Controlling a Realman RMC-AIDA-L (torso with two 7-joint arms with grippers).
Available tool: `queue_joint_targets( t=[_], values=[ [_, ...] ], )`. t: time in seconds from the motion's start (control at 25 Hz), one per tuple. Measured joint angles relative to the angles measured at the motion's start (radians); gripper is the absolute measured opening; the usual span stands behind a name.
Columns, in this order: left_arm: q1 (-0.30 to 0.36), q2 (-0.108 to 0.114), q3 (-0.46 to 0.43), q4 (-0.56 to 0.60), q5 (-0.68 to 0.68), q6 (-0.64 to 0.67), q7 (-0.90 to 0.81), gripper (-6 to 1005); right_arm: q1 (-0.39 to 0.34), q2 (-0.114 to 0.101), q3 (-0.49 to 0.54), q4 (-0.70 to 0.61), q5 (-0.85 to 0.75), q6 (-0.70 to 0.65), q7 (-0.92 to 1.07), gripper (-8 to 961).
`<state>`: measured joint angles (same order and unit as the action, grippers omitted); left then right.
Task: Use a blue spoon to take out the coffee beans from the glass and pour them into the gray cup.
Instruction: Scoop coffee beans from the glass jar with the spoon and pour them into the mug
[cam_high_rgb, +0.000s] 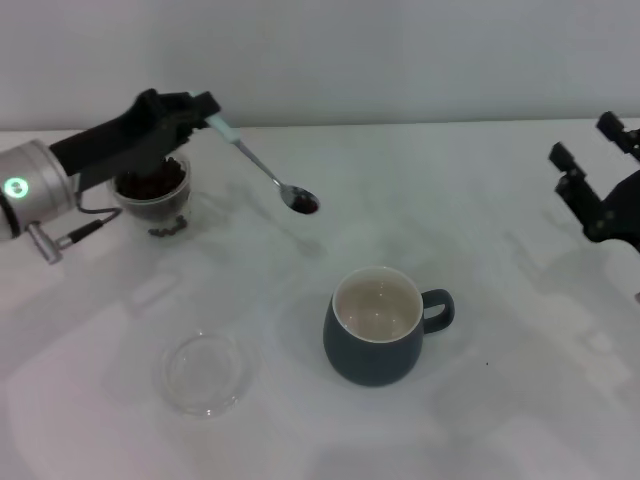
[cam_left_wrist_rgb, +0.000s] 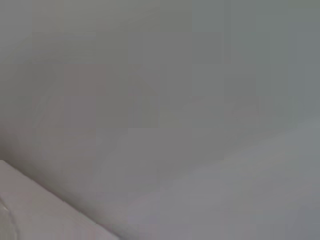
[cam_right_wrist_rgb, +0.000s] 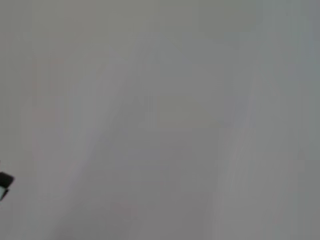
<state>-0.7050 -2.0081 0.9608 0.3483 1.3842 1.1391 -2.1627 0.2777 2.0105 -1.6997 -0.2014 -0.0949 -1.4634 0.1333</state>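
now we see the left claw (cam_high_rgb: 205, 112) clenched on the blue spoon (cam_high_rgb: 262, 168), its coffee beans (cam_high_rgb: 305, 204) at eleven o'clock of the gray cup (cam_high_rgb: 377, 328); right claw (cam_high_rgb: 590, 160) released, moving at two o'clock.

I see flat clear round glass dish (cam_high_rgb: 203, 373) lying on white tabletop (cam_high_rgb: 500, 420), near front edge on left side. Dish looks empty. Plain pale grey wall (cam_high_rgb: 400, 60) runs behind table. Both wrist views give me only blank pale surface.

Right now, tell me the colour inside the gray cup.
Cream-white inside the gray cup; the head view shows it best.
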Motion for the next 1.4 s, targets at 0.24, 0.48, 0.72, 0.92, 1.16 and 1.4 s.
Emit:
queue_joint_targets(
  t=[0.24,0.48,0.72,0.92,1.16,1.4],
  values=[
    [-0.02,-0.018,0.033,0.001,0.013,0.015,0.002,134,-0.001,-0.001,0.032,0.017,0.0,0.0,0.009,574],
    [-0.026,-0.029,0.051,0.001,0.028,0.034,0.005,134,-0.004,-0.001,0.058,0.025,0.001,-0.004,0.014,574],
    [-0.026,-0.037,0.099,0.003,0.041,0.048,0.028,135,-0.004,-0.001,0.059,0.027,0.001,-0.009,0.014,574],
    [-0.03,-0.041,0.128,0.007,0.051,0.05,0.031,135,-0.002,0.0,0.059,0.027,0.001,-0.01,0.014,574],
    [-0.061,-0.043,0.151,0.009,0.088,0.047,0.043,136,-0.003,0.0,0.06,0.029,0.001,-0.007,0.014,574],
    [-0.083,-0.043,0.151,0.04,0.143,0.037,0.048,136,-0.003,0.001,0.058,0.031,0.001,-0.001,0.014,574]
  ],
)
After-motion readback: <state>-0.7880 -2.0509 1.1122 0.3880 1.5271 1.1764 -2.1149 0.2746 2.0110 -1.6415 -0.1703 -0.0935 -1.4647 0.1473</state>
